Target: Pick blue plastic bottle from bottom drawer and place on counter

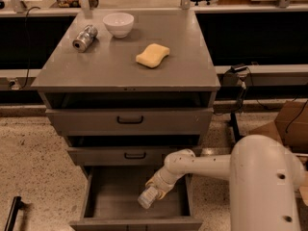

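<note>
Progress stood near halfway: your gripper [156, 187] was rising out of the bottom drawer [103, 196], near its right wall, clamped around the blue plastic bottle [147, 198], which hung tilted. Lifting it out and setting it on the counter [120, 66] remained for you.

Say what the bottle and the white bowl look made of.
The bottle, held by the gripper rising out of the bottom drawer: likely clear plastic, see-through. The bowl: probably glazed ceramic, smooth glossy white, though plastic is possible.

Gripper [155, 188] rising out of open bottom drawer [110, 196], clamped on tilted blue plastic bottle [147, 198].
</note>
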Controlling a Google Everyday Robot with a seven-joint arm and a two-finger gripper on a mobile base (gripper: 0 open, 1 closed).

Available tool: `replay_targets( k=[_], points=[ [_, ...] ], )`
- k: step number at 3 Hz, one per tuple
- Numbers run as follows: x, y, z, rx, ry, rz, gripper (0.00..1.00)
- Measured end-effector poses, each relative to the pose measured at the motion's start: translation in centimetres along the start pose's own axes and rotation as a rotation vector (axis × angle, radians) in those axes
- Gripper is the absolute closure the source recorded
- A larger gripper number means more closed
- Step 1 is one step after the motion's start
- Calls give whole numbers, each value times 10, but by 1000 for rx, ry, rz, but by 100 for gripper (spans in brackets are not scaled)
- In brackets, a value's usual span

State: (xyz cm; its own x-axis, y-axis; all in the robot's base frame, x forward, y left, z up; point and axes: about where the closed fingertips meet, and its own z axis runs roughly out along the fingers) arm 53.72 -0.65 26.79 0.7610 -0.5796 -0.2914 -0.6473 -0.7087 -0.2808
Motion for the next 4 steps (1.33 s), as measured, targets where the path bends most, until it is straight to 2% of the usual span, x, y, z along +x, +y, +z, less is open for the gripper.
replay_targets(
  k=[1,2,4],
  points=[
    [-24,-20,-61,69,9,-74,100],
    [-52,-32,-111,121,53,-146,100],
    [-101,-55,-191,180,122,-309,100]
  ],
)
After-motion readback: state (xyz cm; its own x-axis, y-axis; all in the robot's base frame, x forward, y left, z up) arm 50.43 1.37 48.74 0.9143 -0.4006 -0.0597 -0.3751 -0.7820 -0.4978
